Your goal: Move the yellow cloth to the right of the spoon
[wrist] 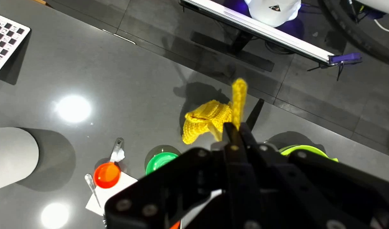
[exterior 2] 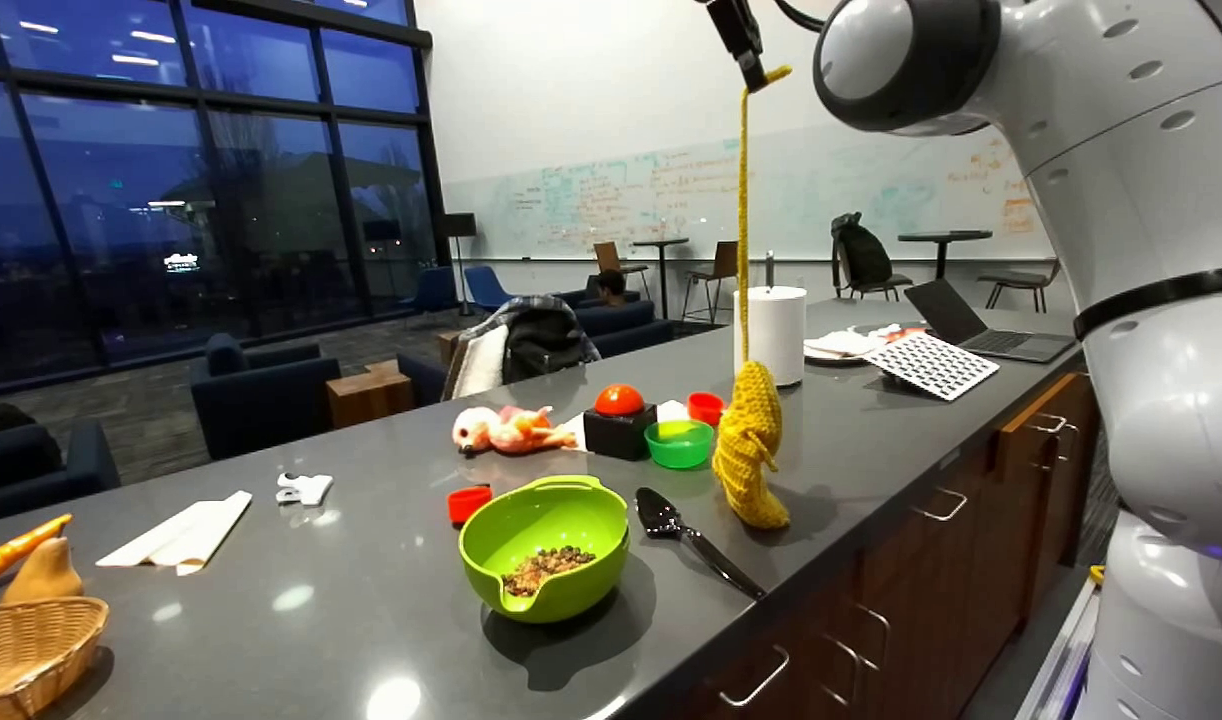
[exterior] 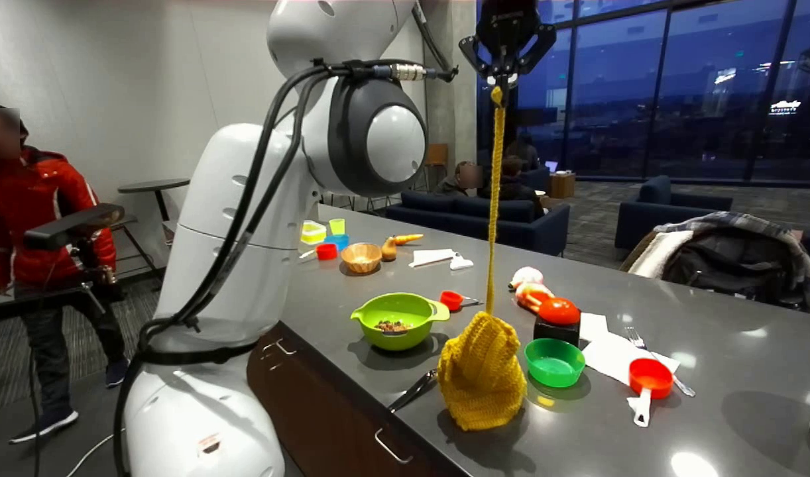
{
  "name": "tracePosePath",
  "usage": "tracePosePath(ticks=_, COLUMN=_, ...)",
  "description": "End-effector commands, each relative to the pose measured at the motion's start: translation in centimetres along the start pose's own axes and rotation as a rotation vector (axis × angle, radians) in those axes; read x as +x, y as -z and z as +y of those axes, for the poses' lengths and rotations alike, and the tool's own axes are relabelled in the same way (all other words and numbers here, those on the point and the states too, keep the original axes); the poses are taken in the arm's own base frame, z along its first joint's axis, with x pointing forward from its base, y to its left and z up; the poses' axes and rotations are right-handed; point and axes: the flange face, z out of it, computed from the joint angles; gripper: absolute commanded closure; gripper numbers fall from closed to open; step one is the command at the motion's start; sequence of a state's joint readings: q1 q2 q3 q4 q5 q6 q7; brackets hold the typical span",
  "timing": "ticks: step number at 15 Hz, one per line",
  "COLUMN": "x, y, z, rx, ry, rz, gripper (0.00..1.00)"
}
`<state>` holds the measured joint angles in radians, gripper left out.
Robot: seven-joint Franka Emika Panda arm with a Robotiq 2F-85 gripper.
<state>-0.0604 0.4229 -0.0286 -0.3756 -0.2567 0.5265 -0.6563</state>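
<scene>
The yellow knitted cloth hangs from a long yellow strap, over or on the counter. It also shows in an exterior view and in the wrist view. My gripper is high above it, shut on the strap's upper end; the fingertips also show in an exterior view and in the wrist view. The black spoon lies beside the cloth near the counter's edge. The cloth partly hides it in an exterior view. I cannot tell whether the cloth's bottom touches the counter.
A green bowl with small bits inside stands beside the spoon. A green cup, a black box with a red button and a red measuring cup are near the cloth. A white paper roll stands farther along.
</scene>
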Motion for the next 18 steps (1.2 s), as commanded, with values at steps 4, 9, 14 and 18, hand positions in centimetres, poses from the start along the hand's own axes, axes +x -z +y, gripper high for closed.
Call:
tracePosePath(ticks=4, x=1.8, y=1.0, z=-5.7, rx=-0.018, ry=0.04, rz=0.014, gripper=0.99)
tracePosePath(ticks=9, x=2.3, y=1.8, z=-8.8, rx=-0.032, ry=0.049, rz=0.041, gripper=0.99)
tracePosePath(ticks=14, x=1.1, y=2.3, z=-8.5, rx=-0.043, ry=0.045, rz=0.056, gripper=0.99)
tracePosePath(ticks=18, x=-1.9, y=2.6, z=-5.2, rx=-0.038, ry=0.043, rz=0.07, gripper=0.99)
